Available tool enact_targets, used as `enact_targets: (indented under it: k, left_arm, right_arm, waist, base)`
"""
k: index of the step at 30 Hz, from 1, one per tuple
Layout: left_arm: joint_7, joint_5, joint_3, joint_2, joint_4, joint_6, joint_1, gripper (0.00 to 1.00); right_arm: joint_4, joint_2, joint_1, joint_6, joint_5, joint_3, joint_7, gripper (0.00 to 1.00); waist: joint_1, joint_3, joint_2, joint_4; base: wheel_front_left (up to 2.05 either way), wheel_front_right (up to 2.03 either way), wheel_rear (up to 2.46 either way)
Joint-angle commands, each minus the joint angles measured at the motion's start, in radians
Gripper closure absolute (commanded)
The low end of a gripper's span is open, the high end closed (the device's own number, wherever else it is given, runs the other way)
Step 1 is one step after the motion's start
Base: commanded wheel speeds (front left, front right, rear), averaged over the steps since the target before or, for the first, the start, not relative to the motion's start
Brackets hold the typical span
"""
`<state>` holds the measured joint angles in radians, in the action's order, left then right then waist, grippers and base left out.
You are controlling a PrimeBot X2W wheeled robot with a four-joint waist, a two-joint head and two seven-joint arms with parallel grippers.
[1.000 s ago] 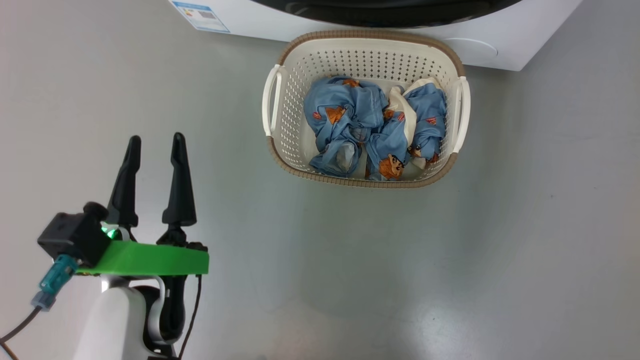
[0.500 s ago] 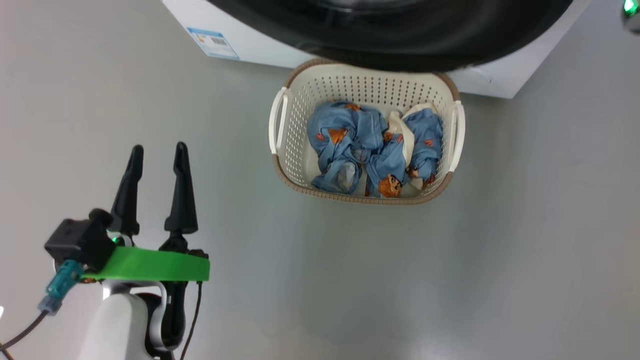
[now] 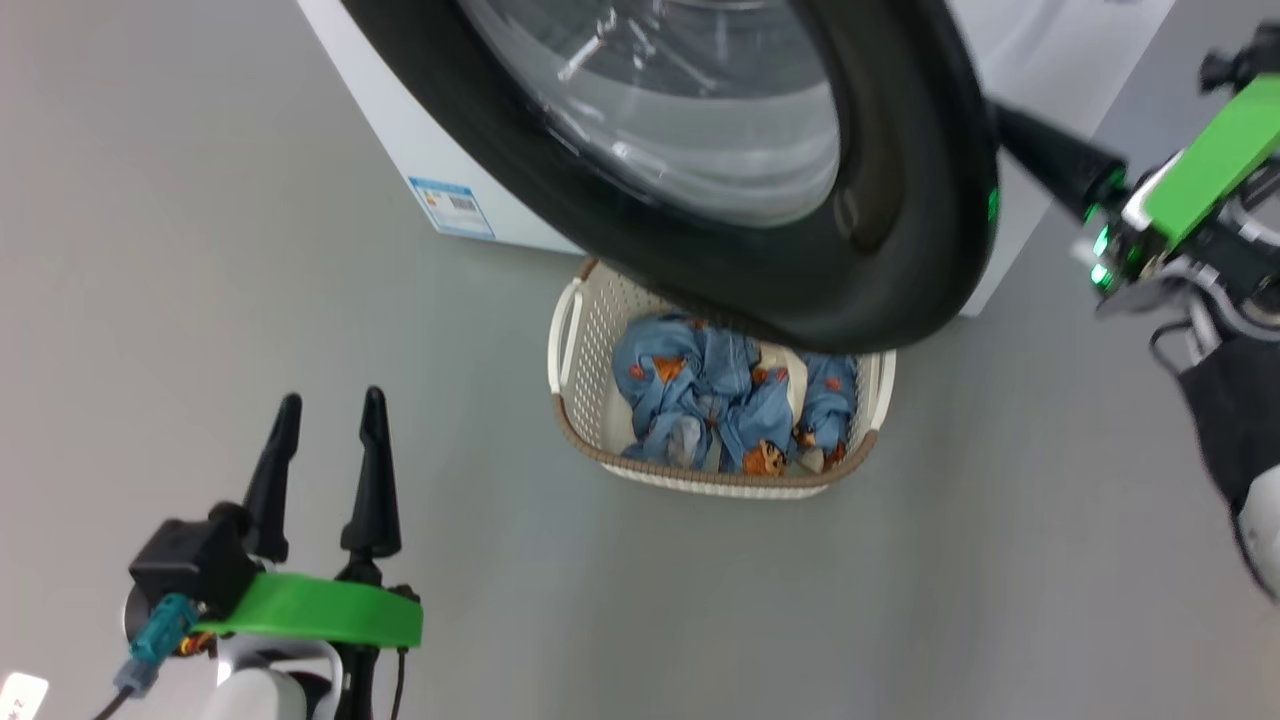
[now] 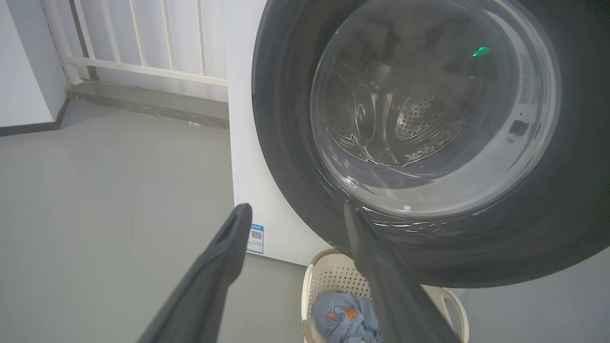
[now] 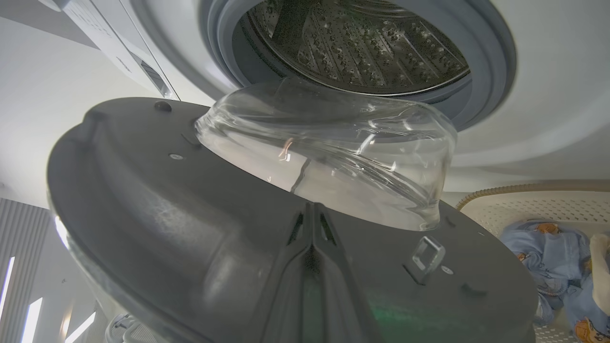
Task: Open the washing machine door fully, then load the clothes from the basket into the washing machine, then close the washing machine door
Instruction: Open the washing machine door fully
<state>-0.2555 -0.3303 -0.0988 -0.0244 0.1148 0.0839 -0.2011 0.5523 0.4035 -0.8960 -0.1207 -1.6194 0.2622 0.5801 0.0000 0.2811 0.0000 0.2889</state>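
The right hand point(image 5: 312, 224) is clenched on nothing, its two fingers pressed together with their tips at the inner face of the washing machine door point(image 3: 900, 200). The door stands swung partly out from the washing machine point(image 3: 400, 130), over the far end of the basket point(image 3: 572, 330). The left hand point(image 3: 330, 400) is released and empty above the grey floor point(image 3: 200, 250), well left of the basket, where the clothes point(image 3: 700, 395) lie bunched.

No text is legible: the small blue-and-white label point(image 4: 255, 238) on the washing machine point(image 4: 243, 143) front carries print too small to read.
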Motion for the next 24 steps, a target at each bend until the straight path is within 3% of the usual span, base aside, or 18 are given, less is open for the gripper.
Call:
enact_targets:
  k: [1,11,24]
  left_arm:
    - [-0.006,0.007,0.033,-0.026,-0.013,0.002,0.013,0.0]
    - [-0.006,0.02,0.031,-0.026,0.048,0.008,0.083,0.0]
    - [-0.006,0.026,0.036,-0.026,0.101,0.014,0.104,0.0]
  right_arm:
    - [-0.039,-0.027,0.049,-0.01,-0.015,0.017,0.014,1.0]
    - [-0.098,-0.054,0.26,-0.01,-0.053,-0.011,0.044,1.0]
    - [-0.135,-0.122,0.386,-0.01,-0.084,-0.052,0.084,1.0]
  waist:
    - [0.0,-0.074,0.0,0.011]
    - [0.0,-0.207,0.0,0.094]
    - [0.0,-0.269,0.0,0.183]
  base:
    - [0.0,0.0,0.0]
    - [0.0,0.0,0.0]
    - [0.0,0.0,0.0]
